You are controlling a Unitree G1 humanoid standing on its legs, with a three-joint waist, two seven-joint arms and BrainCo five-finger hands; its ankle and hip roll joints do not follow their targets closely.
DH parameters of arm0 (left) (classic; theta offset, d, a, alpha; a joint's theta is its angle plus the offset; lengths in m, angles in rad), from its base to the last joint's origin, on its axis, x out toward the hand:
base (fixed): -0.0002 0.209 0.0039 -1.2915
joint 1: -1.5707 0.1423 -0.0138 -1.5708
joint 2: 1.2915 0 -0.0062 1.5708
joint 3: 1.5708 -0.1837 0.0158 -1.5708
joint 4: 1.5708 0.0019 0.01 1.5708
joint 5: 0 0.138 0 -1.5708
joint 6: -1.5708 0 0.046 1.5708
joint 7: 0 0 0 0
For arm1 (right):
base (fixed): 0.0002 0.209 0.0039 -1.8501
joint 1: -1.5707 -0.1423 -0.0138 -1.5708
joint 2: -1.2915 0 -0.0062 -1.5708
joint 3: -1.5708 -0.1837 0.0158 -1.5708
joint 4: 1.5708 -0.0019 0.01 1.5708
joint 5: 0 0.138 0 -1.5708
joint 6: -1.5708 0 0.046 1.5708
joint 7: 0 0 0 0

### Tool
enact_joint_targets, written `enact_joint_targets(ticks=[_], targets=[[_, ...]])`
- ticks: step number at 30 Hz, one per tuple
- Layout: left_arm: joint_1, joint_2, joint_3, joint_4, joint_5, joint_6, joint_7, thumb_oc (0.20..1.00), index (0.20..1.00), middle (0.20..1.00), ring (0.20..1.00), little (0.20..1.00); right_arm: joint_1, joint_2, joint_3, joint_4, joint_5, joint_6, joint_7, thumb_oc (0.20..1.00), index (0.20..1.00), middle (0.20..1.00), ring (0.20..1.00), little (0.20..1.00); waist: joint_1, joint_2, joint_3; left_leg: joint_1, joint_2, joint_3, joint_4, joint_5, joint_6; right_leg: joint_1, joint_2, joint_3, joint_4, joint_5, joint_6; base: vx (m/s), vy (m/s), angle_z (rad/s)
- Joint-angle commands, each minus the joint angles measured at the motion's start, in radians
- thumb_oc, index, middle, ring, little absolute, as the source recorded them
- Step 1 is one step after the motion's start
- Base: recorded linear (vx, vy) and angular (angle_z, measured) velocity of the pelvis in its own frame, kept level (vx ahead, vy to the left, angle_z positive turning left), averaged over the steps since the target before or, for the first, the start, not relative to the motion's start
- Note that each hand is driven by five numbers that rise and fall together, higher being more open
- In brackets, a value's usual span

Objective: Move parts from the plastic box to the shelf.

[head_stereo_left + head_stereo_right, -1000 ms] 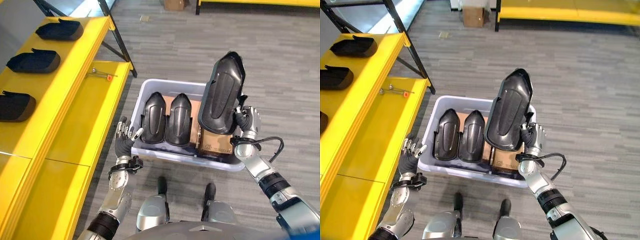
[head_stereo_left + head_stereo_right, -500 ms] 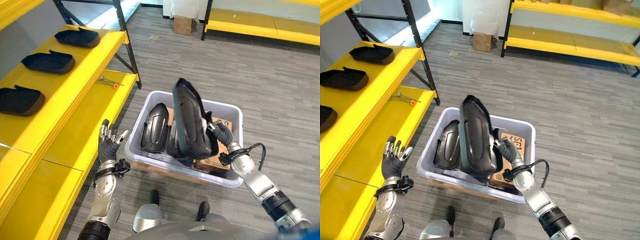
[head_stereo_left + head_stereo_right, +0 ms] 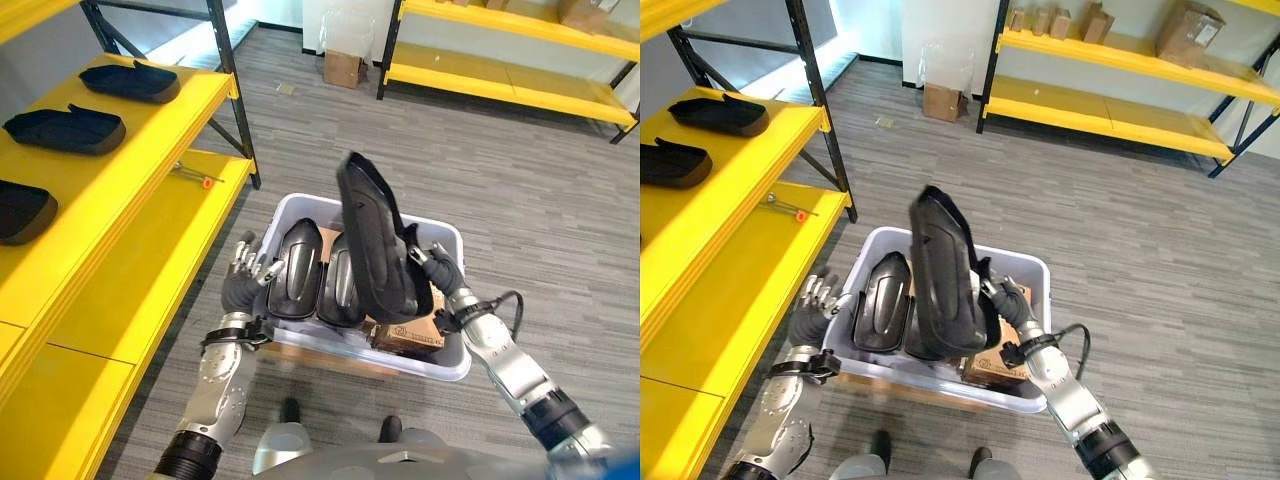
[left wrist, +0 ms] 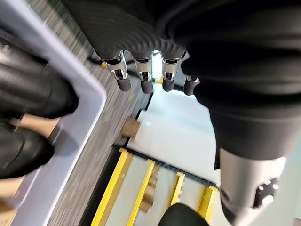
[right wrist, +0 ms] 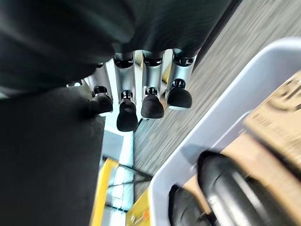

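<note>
A grey plastic box stands on a brown cardboard base in front of me. Two black moulded parts lie side by side in it, next to a cardboard carton. My right hand is shut on a third long black part, holding it upright and tilted above the box; its fingers curl against the part in the right wrist view. My left hand is open, fingers straight, at the box's left rim. The yellow shelf on the left carries three black parts.
A small orange-tipped tool lies on the shelf's lower level. A black shelf post stands near the box's far left. A second yellow rack with cartons runs along the back, and a cardboard box sits on the floor.
The camera has lifted. My right hand has turned the held part somewhat and tilted it left. My left hand is still at the box's left rim.
</note>
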State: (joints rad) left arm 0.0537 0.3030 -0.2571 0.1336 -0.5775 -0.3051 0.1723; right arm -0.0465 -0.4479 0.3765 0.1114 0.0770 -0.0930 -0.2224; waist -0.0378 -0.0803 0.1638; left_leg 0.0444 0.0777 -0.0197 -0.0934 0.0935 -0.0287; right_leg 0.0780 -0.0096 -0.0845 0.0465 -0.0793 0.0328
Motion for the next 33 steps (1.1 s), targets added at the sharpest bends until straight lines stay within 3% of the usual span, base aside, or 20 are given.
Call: enact_joint_targets(ticks=[1,5,10,12,13,15,21,25,27,33], targets=[[-0.033,0.013,-0.038,-0.011,0.031,-0.004,0.007,1.000,1.000,1.000,1.000,1.000,-0.046,-0.024,-0.048,-0.096,-0.020,-0.083,-0.010,0.200,0.200,0.200,0.200,0.200,0.019,0.014,-0.021,-0.001,-0.010,0.043,0.006,-0.031,0.005,-0.010,-0.018,0.033,-0.010,0.074,0.027,-0.10,-0.214,0.44],[0.008,0.008,-0.005,-0.008,-0.003,-0.008,-0.032,1.000,1.000,1.000,1.000,1.000,-0.067,-0.046,-0.044,-0.051,-0.017,-0.089,-0.018,0.200,0.200,0.200,0.200,0.200,0.044,0.019,-0.014,-0.018,-0.018,-0.001,0.006,-0.021,-0.013,0.019,-0.013,0.034,-0.097,0.103,0.019,-0.12,-0.197,0.25],[0.048,-0.002,0.009,-0.023,-0.003,-0.034,0.008,1.000,1.000,1.000,1.000,1.000,-0.075,-0.061,-0.036,-0.071,-0.036,-0.106,0.018,0.200,0.200,0.200,0.200,0.200,0.066,0.027,0.013,-0.066,0.004,-0.014,0.012,0.010,-0.041,0.033,-0.009,0.006,-0.134,0.103,0.006,-0.12,-0.162,0.10],[0.056,-0.012,0.011,-0.023,0.017,-0.024,-0.021,1.000,1.000,1.000,1.000,1.000,-0.049,-0.057,-0.037,-0.094,-0.051,-0.098,0.001,0.200,0.200,0.200,0.200,0.200,0.053,0.037,0.019,-0.085,0.041,0.112,0.018,0.034,-0.060,0.042,-0.018,-0.061,-0.134,0.092,0.008,-0.09,-0.106,0.28],[0.055,-0.013,0.010,-0.022,0.021,-0.023,-0.022,1.000,1.000,1.000,1.000,1.000,-0.045,-0.057,-0.037,-0.095,-0.050,-0.099,0.001,0.200,0.200,0.200,0.200,0.200,0.049,0.038,0.019,-0.085,0.044,0.130,0.019,0.036,-0.062,0.043,-0.019,-0.071,-0.134,0.091,0.008,-0.08,-0.038,0.58],[0.047,-0.017,0.000,-0.002,0.034,-0.024,-0.033,1.000,1.000,1.000,1.000,1.000,-0.035,-0.060,-0.040,-0.091,-0.049,-0.112,-0.014,0.200,0.200,0.200,0.200,0.200,0.031,0.042,0.018,-0.074,0.068,0.241,0.039,0.034,-0.069,0.044,-0.037,-0.143,-0.134,0.092,0.010,-0.12,0.010,0.97],[0.047,-0.017,-0.024,0.005,0.029,-0.057,-0.019,1.000,1.000,1.000,1.000,1.000,-0.043,-0.062,-0.024,-0.073,-0.057,-0.132,-0.008,0.200,0.200,0.200,0.200,0.200,0.010,0.035,0.011,-0.002,0.100,0.327,0.155,-0.029,-0.074,0.051,-0.071,-0.213,-0.134,0.097,0.013,-0.05,0.081,0.75],[0.049,-0.024,-0.036,-0.001,-0.007,-0.027,-0.056,1.000,1.000,1.000,1.000,1.000,-0.036,-0.070,-0.030,-0.072,-0.045,-0.140,0.017,0.200,0.200,0.200,0.200,0.200,-0.012,0.043,-0.010,0.084,0.168,0.436,0.233,0.008,-0.108,0.052,-0.084,-0.301,-0.131,0.096,0.000,-0.08,0.194,0.86],[0.045,-0.026,-0.045,0.000,0.004,-0.036,-0.051,1.000,1.000,1.000,1.000,1.000,-0.037,-0.074,-0.028,-0.075,-0.047,-0.144,0.035,0.200,0.200,0.200,0.200,0.200,-0.015,0.048,-0.015,0.103,0.182,0.450,0.244,0.025,-0.119,0.048,-0.089,-0.323,-0.130,0.098,-0.002,-0.09,0.209,1.14],[0.047,0.004,-0.052,-0.029,0.049,-0.038,-0.069,1.000,1.000,1.000,1.000,1.000,-0.056,-0.069,0.006,-0.093,-0.051,-0.125,0.048,0.200,0.200,0.200,0.200,0.200,-0.009,0.076,-0.025,0.152,0.148,0.522,0.103,-0.003,-0.098,0.048,-0.138,-0.398,-0.107,0.116,0.033,-0.07,0.378,0.66]])
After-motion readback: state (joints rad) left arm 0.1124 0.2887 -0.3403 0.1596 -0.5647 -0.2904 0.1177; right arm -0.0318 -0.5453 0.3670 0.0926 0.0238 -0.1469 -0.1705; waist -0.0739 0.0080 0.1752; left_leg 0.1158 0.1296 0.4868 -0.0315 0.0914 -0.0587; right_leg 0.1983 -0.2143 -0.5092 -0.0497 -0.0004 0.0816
